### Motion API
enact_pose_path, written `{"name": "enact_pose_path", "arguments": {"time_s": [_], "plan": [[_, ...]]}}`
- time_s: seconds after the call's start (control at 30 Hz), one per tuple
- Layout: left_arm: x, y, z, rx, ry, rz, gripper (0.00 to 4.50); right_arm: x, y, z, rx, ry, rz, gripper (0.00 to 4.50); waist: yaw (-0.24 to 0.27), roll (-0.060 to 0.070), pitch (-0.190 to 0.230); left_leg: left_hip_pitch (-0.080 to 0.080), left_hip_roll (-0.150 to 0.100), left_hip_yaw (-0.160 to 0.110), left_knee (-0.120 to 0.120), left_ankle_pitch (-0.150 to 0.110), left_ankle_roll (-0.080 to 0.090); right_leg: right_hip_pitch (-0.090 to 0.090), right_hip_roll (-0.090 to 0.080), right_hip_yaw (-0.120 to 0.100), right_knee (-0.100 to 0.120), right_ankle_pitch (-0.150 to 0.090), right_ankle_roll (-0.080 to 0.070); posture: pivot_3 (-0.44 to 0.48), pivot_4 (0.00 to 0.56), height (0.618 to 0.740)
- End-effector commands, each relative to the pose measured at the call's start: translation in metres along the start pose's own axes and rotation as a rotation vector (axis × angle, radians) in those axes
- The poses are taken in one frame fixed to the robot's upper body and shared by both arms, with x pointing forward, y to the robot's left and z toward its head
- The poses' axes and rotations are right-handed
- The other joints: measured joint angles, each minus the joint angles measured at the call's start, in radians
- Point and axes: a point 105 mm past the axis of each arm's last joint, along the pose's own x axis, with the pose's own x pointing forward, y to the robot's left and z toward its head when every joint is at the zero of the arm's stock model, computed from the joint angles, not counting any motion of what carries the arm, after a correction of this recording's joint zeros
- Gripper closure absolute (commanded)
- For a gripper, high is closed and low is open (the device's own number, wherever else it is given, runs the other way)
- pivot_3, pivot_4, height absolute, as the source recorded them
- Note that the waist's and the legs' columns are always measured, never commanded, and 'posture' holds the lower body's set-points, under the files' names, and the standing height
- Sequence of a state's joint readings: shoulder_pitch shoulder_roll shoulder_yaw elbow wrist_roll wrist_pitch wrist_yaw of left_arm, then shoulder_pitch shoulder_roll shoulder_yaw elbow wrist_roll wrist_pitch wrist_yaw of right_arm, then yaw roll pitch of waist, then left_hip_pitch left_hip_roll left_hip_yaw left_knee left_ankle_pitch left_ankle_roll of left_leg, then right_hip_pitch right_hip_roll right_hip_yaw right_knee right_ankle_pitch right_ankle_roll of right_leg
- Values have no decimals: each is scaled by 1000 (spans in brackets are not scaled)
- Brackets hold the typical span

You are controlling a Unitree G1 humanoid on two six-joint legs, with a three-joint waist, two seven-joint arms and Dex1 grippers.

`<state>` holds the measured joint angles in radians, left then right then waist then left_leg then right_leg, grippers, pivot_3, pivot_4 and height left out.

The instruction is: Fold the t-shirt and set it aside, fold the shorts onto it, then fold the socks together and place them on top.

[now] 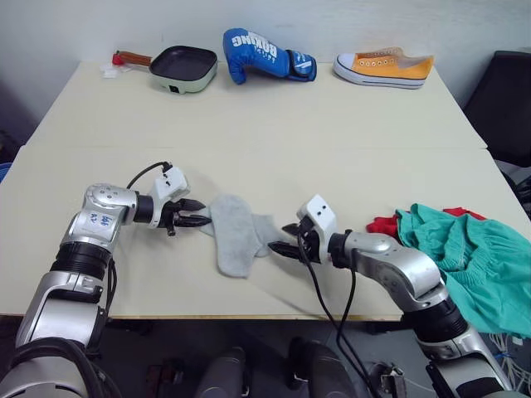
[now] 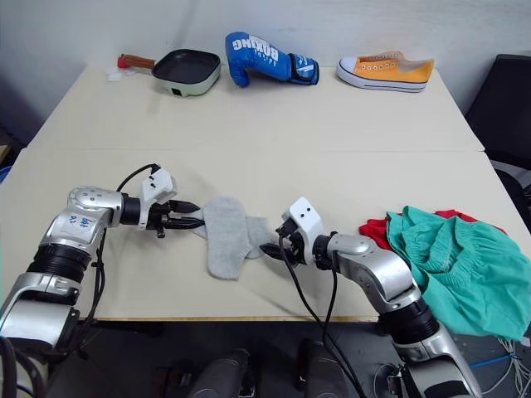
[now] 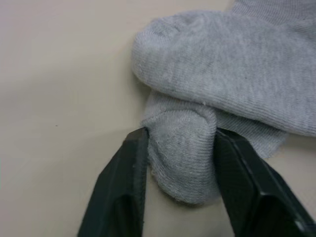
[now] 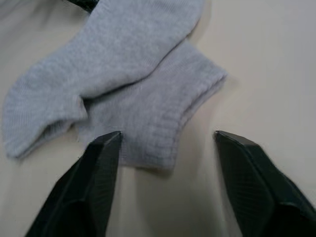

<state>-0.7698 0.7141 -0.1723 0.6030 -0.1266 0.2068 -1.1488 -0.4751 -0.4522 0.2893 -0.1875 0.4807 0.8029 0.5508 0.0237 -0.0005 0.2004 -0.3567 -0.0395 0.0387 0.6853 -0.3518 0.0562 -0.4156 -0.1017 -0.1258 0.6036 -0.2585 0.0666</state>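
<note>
Two light grey socks point(image 1: 234, 234) lie overlapping on the table's near middle, one laid across the other. My left gripper point(image 1: 197, 213) comes at them from the left, and its fingers point(image 3: 134, 163) press both sides of the lower sock's rounded toe point(image 3: 182, 148). My right gripper point(image 1: 282, 238) is on the socks' right, open, its fingers point(image 4: 106, 158) either side of the lower sock's ribbed cuff point(image 4: 163, 133) without touching it. The teal-green shorts point(image 1: 465, 249) lie crumpled at the near right edge on top of the red t-shirt point(image 1: 383, 224), of which little shows.
Along the far edge sit a green pan with a red handle point(image 1: 182, 66), a blue boxing glove point(image 1: 265, 54) and an orange sneaker point(image 1: 383, 68). A seam point(image 1: 265, 148) crosses the table point(image 1: 265, 116). A dark chair point(image 1: 508, 95) stands at the far right.
</note>
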Motion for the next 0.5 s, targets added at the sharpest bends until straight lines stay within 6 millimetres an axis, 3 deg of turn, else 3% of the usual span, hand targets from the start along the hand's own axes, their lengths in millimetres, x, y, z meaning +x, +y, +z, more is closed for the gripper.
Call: {"name": "enact_pose_path", "arguments": {"time_s": [0.03,0.13,0.2,0.37,0.5], "plan": [[6,-16,-10,-26,22,-81,3636,0,4,0,-29,0,40,2656,-1,0,0,0,0,0,0,0,0,0,0,0,0,0,0,0,150,740],[3,-40,-12,-26,39,-180,4492,-11,-2,3,-54,3,37,3674,-5,0,0,0,0,0,0,0,0,0,0,0,0,0,0,0,150,740],[1,-52,-12,-26,47,-209,4500,-21,-5,5,-67,4,43,4448,-5,0,0,0,0,0,0,0,0,0,0,0,0,0,0,0,150,740],[-2,-76,-13,-30,68,-203,4500,-54,-7,7,-89,25,96,4479,-2,0,0,0,1,-1,0,-1,1,0,-1,1,-1,0,0,0,150,740],[-1,-81,-8,-44,62,-118,4500,-72,-6,-3,-107,86,135,4479,0,1,0,1,1,-2,-1,-1,1,1,-1,1,-2,0,0,0,150,740]]}}
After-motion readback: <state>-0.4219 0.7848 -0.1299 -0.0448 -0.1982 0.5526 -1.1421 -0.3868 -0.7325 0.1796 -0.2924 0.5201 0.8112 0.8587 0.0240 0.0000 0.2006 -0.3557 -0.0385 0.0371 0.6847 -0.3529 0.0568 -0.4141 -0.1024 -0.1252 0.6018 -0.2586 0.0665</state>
